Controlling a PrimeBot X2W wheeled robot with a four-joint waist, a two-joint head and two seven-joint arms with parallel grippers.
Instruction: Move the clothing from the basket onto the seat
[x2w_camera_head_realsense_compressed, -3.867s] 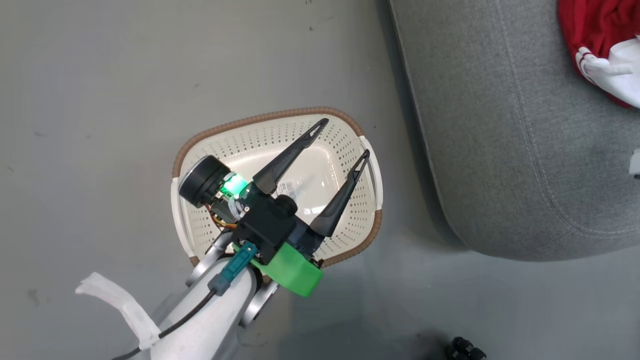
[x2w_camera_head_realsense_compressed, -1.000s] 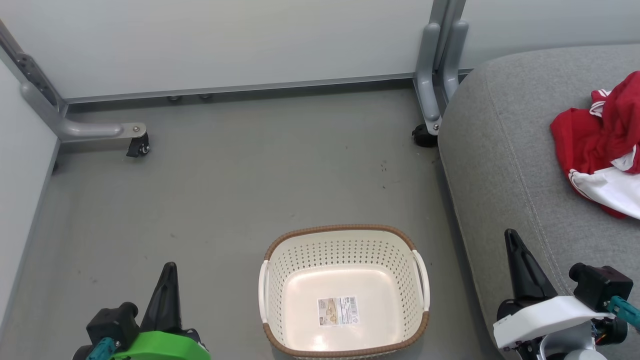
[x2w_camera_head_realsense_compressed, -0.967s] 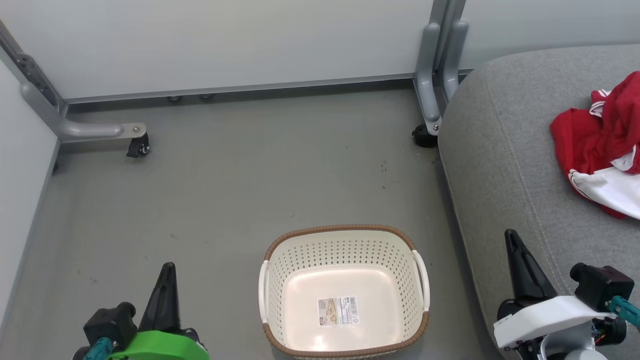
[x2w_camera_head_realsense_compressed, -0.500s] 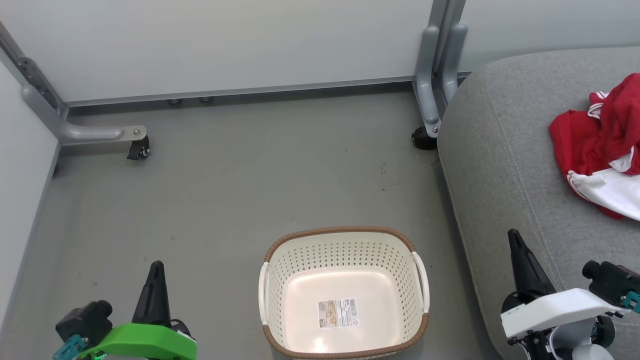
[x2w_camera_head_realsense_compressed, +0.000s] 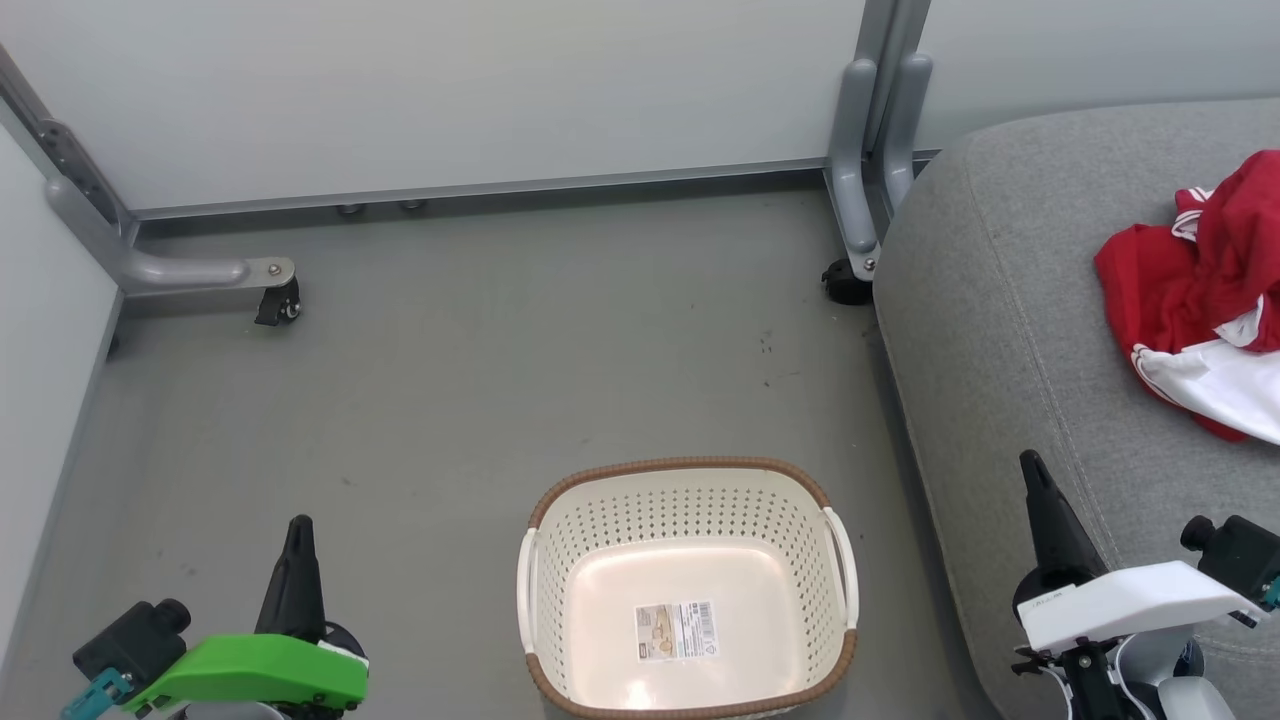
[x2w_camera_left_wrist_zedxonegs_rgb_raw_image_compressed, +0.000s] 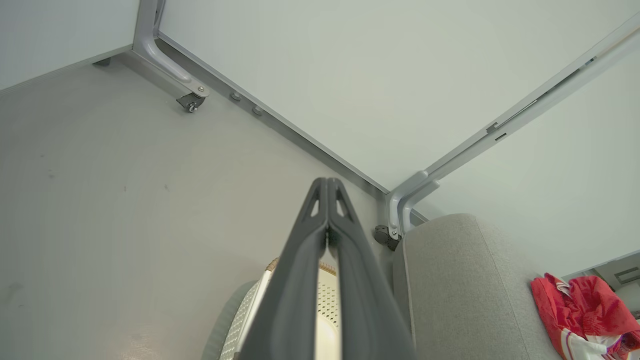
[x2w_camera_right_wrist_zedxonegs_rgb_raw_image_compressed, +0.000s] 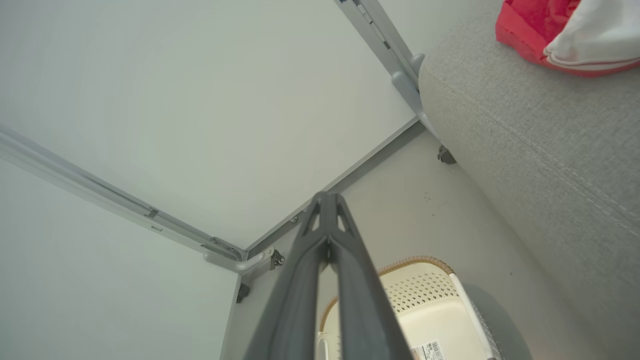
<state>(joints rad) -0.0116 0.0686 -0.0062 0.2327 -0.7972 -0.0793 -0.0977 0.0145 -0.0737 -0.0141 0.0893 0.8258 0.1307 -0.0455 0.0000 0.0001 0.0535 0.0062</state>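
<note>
The cream basket with its brown rim stands on the floor at the bottom centre, holding only the paper label on its bottom. The red and white clothing lies bunched on the grey seat at the right; it shows too in the left wrist view and the right wrist view. My left gripper is at the lower left, shut and holding nothing, well left of the basket. My right gripper is at the lower right over the seat's front edge, shut with nothing in it.
Pale partition panels stand behind and to the left, carried on grey metal feet with castors. The grey floor stretches between the panels and the basket. The seat's rounded side comes close to the basket's right handle.
Both grippers have shut, and the left one has moved away from over the basket. The whole picture has changed greatly, so the camera moved a lot. Basket and clothing lie as before.
</note>
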